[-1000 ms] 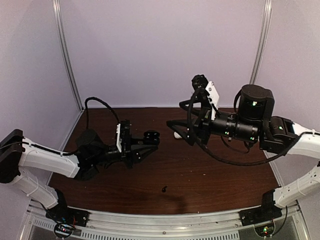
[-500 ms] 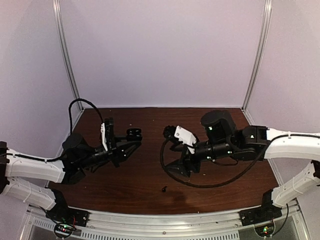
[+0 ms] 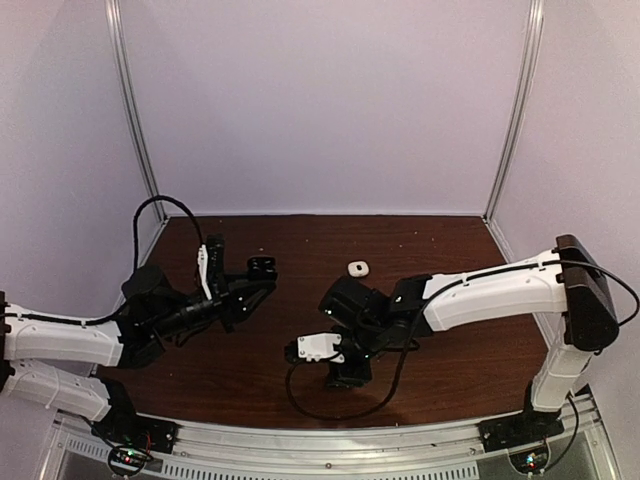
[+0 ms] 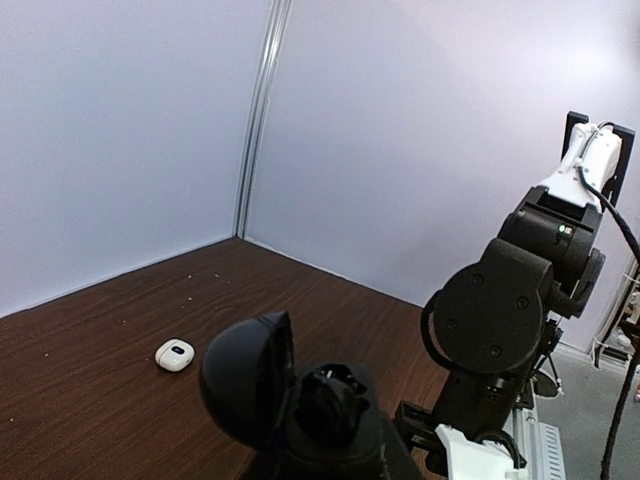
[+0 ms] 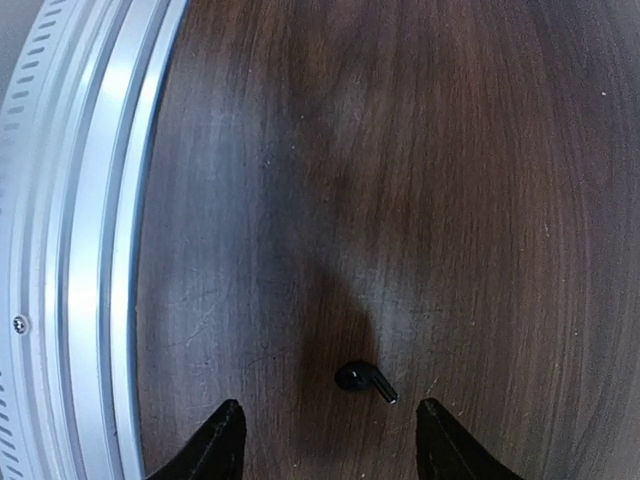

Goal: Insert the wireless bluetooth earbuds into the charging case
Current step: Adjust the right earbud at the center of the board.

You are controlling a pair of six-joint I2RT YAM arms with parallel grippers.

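The right jaws stand partly open and are pointed straight down at the surface. Their two black fingertips (image 5: 226, 440) are still above a tiny glossy black earbud with a short stem (image 5: 365, 380). The bud is not yet bracketed or touched. It lies on its side on the dark brown wood-grain surface (image 5: 450, 150), near the ribbed aluminium rail (image 5: 90, 250) along the near edge.

The left jaws are closed on a rounded matte black charging case (image 4: 330, 400), which is held up off the surface. Its domed lid (image 4: 248, 375) is swung open on the hinge. What sits in the dark hollow of the case cannot be told.

A small glossy white pebble-shaped case (image 3: 358, 268) lies shut on the surface farther back, well apart from the black case and from both sets of jaws.

The right arm (image 3: 480, 290), white-shelled with black joints, is bent down over the near part of the surface. The left arm (image 3: 60, 335) is stretched high towards the middle. Smooth pale lilac walls (image 3: 320, 100) with metal corner strips enclose the scene.
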